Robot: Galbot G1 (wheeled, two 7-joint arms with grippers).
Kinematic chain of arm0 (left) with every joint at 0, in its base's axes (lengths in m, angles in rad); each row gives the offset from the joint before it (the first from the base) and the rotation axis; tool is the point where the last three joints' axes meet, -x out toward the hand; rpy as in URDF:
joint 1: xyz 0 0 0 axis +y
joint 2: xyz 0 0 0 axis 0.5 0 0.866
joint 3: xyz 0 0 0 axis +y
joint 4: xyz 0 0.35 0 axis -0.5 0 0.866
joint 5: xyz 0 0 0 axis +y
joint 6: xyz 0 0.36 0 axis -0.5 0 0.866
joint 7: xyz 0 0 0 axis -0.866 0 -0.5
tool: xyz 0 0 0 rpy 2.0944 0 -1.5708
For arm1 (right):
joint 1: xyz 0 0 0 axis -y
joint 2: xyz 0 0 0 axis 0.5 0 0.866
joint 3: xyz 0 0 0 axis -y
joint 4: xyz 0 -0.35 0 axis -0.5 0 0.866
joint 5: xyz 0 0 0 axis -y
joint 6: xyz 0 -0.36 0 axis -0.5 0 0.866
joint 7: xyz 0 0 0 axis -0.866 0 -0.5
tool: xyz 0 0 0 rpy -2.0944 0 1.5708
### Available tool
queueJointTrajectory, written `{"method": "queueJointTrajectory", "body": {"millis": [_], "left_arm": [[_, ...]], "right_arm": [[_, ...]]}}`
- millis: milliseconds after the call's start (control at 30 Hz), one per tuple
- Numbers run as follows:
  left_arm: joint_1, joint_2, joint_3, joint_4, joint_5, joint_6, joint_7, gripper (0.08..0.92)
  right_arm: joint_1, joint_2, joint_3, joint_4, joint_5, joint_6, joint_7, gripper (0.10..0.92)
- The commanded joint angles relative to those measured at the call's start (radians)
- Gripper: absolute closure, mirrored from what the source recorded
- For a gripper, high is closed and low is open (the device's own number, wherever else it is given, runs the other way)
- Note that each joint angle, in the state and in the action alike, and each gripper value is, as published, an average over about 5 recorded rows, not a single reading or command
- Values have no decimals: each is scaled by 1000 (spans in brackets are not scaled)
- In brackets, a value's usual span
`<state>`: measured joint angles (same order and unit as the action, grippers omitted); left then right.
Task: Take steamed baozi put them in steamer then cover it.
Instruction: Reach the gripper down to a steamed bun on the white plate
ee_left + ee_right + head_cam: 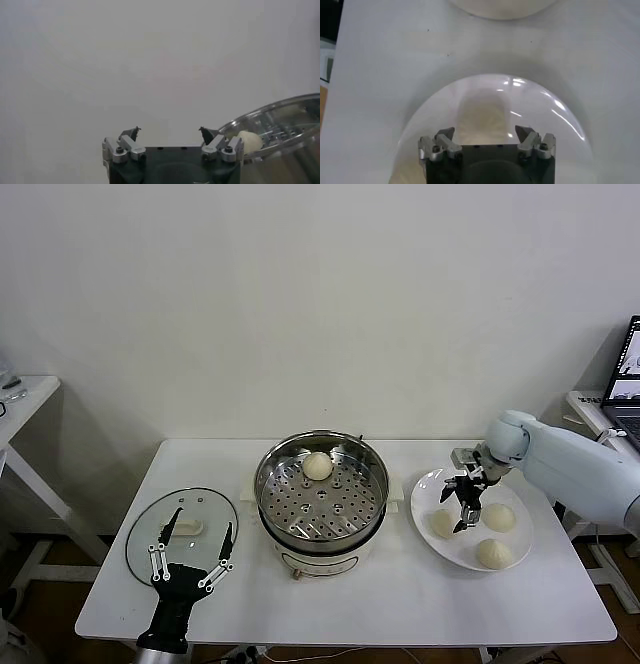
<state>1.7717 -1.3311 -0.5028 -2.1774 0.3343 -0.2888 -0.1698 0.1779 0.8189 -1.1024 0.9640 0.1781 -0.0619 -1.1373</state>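
- Your right end effector (468, 514) hangs open and empty, low over the white plate (428, 487). It points down between two of the buns there.
- Three steamed baozi (498, 517) sit close together on that plate. If the fingers come down in the gap, they may poke one bun and push the other away. A pushed bun may roll off the plate onto the bench (400, 594).
- The buns look soft. If you squeeze too hard, you may squash one. If you squeeze too lightly, it may slip out on the way over.
- The steamer (322, 489) stands just beside the plate, with one bun (317, 466) already on its tray near the back. Its wall is tall, so if you carry a bun too low, it may bump the rim and fall.
- If you drop a new bun on top of the one inside, it may roll around the tray.
- Your left end effector (203, 522) waits open above the cover (150, 529), which lies flat on the bench left of the steamer.
- The cover is smooth glass, so it may slide if you grab it off its handle.
- If you cover too soon, three buns stay out.
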Motion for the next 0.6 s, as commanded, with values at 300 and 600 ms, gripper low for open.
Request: {"method": "queueJointTrajectory", "body": {"millis": [300, 600], "left_arm": [[8, 0, -9, -4, 0, 1, 1, 177], [12, 4, -6, -30, 0, 16, 1, 177]], "right_arm": [[-59, 21, 33, -27, -33, -3, 39, 288], [17, -18, 9, 35, -23, 1, 24, 444]]}}
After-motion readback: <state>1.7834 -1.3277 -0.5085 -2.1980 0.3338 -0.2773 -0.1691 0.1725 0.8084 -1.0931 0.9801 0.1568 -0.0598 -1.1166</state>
